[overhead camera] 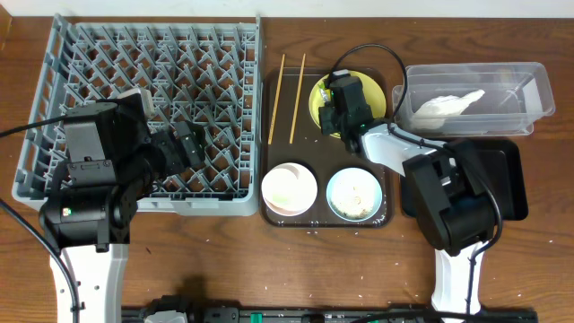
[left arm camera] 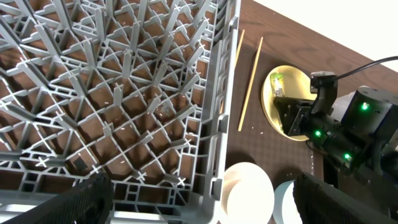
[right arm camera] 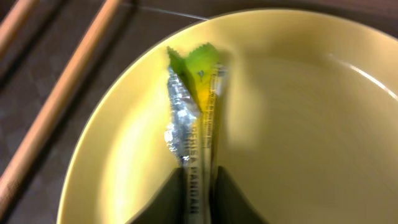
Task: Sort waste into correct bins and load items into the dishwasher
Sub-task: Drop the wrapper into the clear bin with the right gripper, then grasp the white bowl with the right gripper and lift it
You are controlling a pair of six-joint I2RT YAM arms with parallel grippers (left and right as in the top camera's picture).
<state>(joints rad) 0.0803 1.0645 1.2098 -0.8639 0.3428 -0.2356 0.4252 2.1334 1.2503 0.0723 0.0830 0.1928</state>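
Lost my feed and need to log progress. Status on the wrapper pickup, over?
Left claw open, over the dish rack. Right claw shut on the wrapper, on the yellow plate. Chopsticks alongside, not in the way.

Wooden table (overhead camera: 206, 269): grey dish rack (overhead camera: 179, 63), brown serving tray (overhead camera: 314, 154), clear tub (overhead camera: 516, 100), black tray (overhead camera: 508, 179).

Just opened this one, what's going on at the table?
The right gripper has its fingers pinched on the wrapper, which lies on the plate. The left gripper hangs open over the rack, which holds nothing yet. The napkin is already in the tub. The chopsticks, white bowl and blue bowl sit on the brown tray.
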